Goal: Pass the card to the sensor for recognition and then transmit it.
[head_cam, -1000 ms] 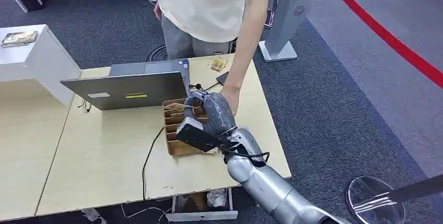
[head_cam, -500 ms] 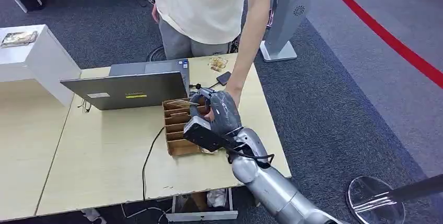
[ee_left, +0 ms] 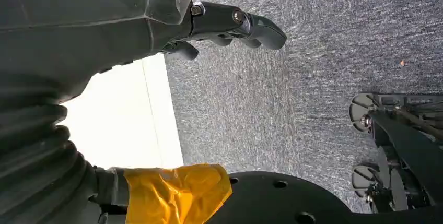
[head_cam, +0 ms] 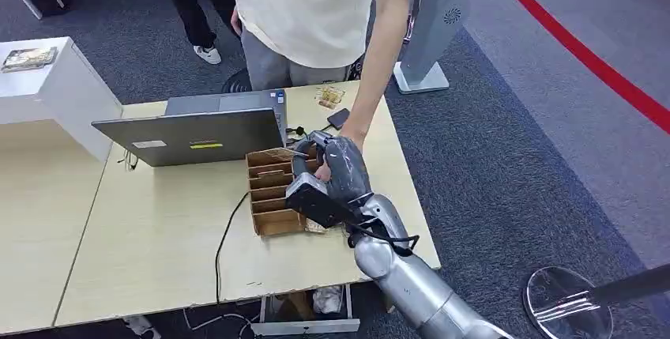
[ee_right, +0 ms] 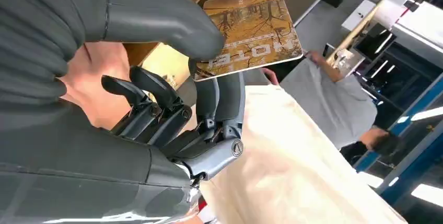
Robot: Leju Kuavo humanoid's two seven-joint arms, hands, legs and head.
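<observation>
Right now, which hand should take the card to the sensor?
Right. The right hand already pinches the card above the wooden card box on the table. The left hand hangs over carpet, holding nothing.

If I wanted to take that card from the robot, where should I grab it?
Probably by the free far end of the card, the part sticking out past the right hand. The thumb presses on its near edge with fingers beneath, so that end is taken. Being thin and flat, it suits a pinch on both faces, coming from opposite the hand.
</observation>
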